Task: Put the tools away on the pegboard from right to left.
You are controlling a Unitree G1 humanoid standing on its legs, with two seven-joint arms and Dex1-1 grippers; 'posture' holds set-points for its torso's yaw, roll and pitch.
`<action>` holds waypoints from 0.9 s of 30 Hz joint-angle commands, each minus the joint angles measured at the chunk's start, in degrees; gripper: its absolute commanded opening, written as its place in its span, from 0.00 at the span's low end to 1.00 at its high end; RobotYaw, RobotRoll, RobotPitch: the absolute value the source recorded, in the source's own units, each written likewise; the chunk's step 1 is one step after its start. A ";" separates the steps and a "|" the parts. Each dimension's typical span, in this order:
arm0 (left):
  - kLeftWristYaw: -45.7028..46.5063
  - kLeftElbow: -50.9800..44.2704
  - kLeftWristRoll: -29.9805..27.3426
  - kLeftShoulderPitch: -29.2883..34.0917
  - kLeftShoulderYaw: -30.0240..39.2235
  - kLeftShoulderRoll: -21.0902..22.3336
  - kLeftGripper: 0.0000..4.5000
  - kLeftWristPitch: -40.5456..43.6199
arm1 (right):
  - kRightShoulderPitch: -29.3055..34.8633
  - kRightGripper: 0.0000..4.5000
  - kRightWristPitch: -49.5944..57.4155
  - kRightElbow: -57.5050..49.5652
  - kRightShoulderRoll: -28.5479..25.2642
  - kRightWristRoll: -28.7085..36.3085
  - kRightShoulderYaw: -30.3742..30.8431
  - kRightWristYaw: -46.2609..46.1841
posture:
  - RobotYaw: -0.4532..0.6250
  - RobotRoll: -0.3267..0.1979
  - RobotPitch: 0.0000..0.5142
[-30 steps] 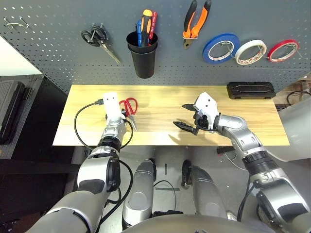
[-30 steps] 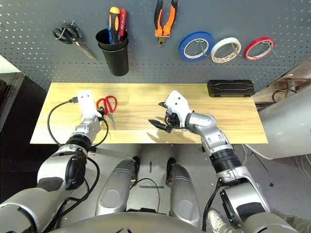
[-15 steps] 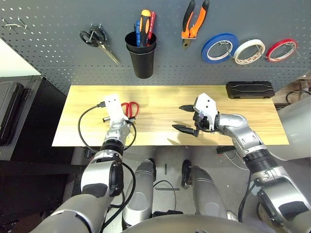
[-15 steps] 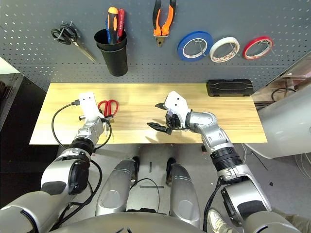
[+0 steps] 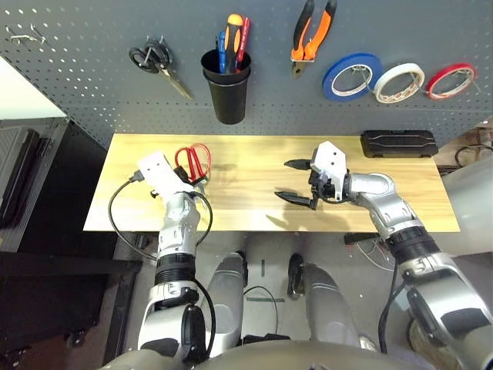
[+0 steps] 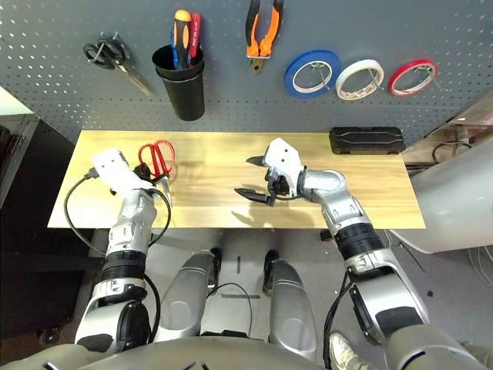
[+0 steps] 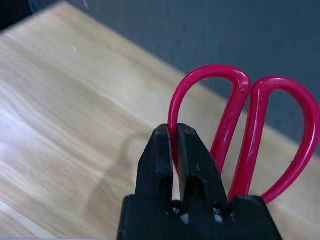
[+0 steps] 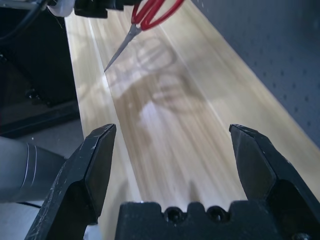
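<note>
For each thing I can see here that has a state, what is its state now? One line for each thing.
Red-handled scissors: blades shut, held by one handle loop, lifted off the wooden table.
Left hand: shut on the scissors.
Right hand: open, holding nothing, above the table.
Black-handled scissors: hanging on the dark grey pegboard.
Orange-and-black-handled pliers: hanging, handles spread.
Blue tape roll, white tape roll, red tape roll: each hung.
Black cup: holding screwdrivers.

The left gripper (image 7: 176,150) closed on one loop of the red-handled scissors (image 5: 192,161) and lifted them off the wooden table (image 5: 254,202). It rose, its wrist rolled, with the blades hanging downward.
</note>
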 commanded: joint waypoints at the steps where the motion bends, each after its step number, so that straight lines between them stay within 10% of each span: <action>1: -0.81 -6.30 -2.10 3.27 1.08 -0.85 0.01 -1.20 | -0.28 1.00 -2.84 2.62 0.17 1.31 -1.19 1.35 | 0.76 0.62 0.45; 27: -4.67 -24.61 -10.01 0.16 1.90 3.83 0.01 1.62 | 0.67 1.00 5.26 -16.76 -1.63 24.82 -13.54 10.05 | 0.76 0.62 0.42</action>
